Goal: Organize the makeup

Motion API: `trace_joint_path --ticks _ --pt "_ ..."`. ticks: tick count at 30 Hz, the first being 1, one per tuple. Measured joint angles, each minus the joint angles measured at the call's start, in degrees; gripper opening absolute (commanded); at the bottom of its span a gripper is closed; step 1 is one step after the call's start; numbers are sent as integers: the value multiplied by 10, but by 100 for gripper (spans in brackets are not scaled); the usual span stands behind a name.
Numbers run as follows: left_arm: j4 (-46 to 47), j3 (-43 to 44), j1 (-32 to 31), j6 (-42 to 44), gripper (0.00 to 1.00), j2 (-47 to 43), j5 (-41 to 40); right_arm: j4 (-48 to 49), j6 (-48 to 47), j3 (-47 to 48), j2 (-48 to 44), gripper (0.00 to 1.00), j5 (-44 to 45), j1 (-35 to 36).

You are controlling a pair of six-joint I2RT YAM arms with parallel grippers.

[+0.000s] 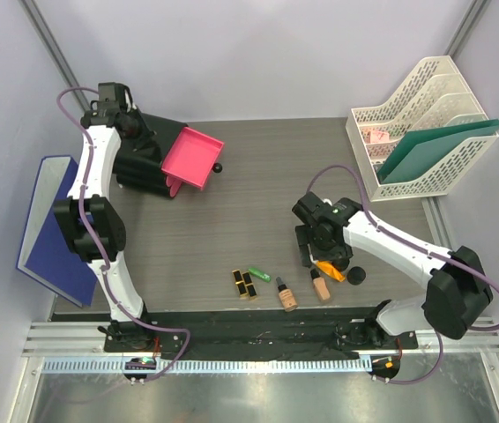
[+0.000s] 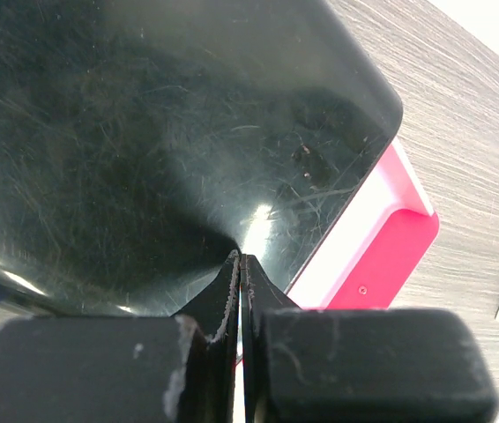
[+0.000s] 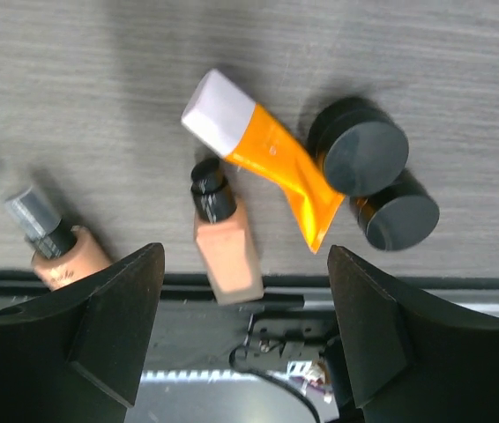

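My right gripper (image 3: 242, 322) hangs spread wide over the orange tube (image 3: 271, 159) and a foundation bottle (image 3: 225, 251). My left gripper (image 2: 239, 282) is pinched closed over the black box (image 2: 144, 132).

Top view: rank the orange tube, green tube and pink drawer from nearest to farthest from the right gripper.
1. Orange tube, right at the right gripper, toward the near edge.
2. Green tube, further left, near the front edge.
3. Pink drawer, far back on the left.
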Motion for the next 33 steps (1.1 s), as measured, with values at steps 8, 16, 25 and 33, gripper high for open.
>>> trace_joint_path --ticks 8,16,25,33 --pt "-9 0 0 2 0 0 4 81 -16 -14 40 78 45 4" --pt "-12 0 0 3 0 0 8 140 -51 -15 112 66 61 4" --pt "-18 1 4 8 0 0 13 151 -64 -22 166 18 73 4" --pt "-21 2 6 14 0 0 14 144 -76 6 174 1 124 4"
